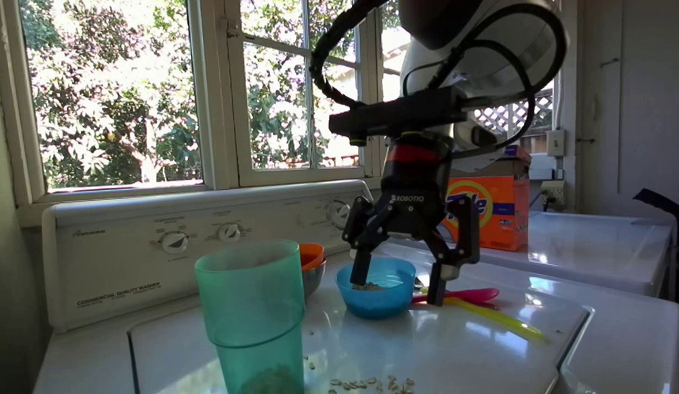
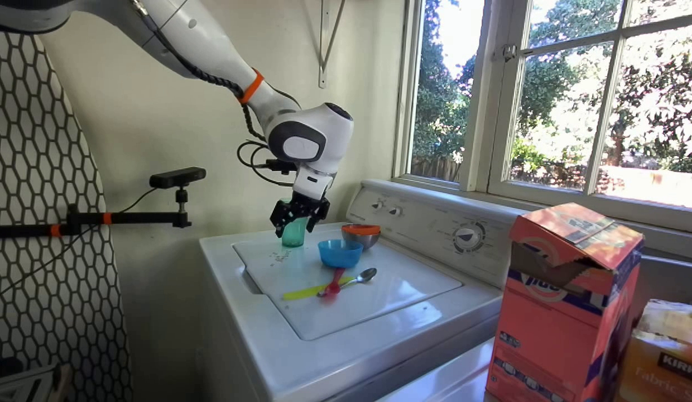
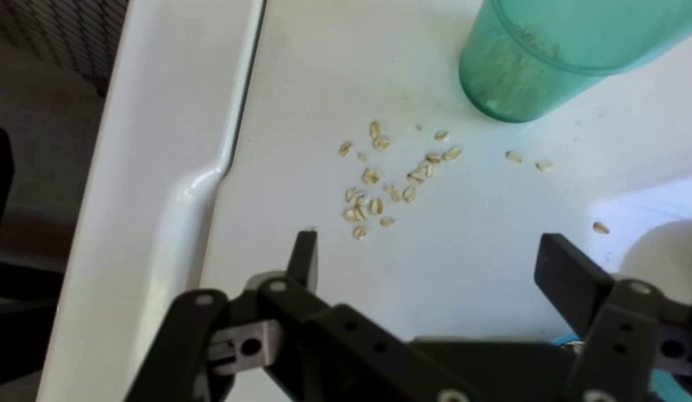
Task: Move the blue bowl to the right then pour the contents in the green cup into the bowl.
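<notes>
The blue bowl [image 1: 372,302] rests on the white washer lid with some pale flakes inside; it also shows in an exterior view [image 2: 340,254]. Only a sliver of the blue bowl [image 3: 665,386] appears in the wrist view, behind a finger. Upright on the lid stands the green cup [image 1: 253,312], flakes in its bottom; in the wrist view the green cup [image 3: 516,78] is at upper right. Pointing down above the lid, my gripper [image 3: 428,245] has its fingers wide apart and nothing between them. In an exterior view the gripper [image 1: 398,284] overlaps the bowl; contact does not show.
Loose flakes [image 3: 376,192] lie scattered near the cup. An orange bowl [image 2: 361,229] sits in a metal bowl [image 2: 364,241] by the control panel [image 1: 268,227]. Beside the blue bowl are a pink spoon [image 1: 482,295], a yellow utensil [image 1: 501,318] and a metal spoon [image 2: 368,274].
</notes>
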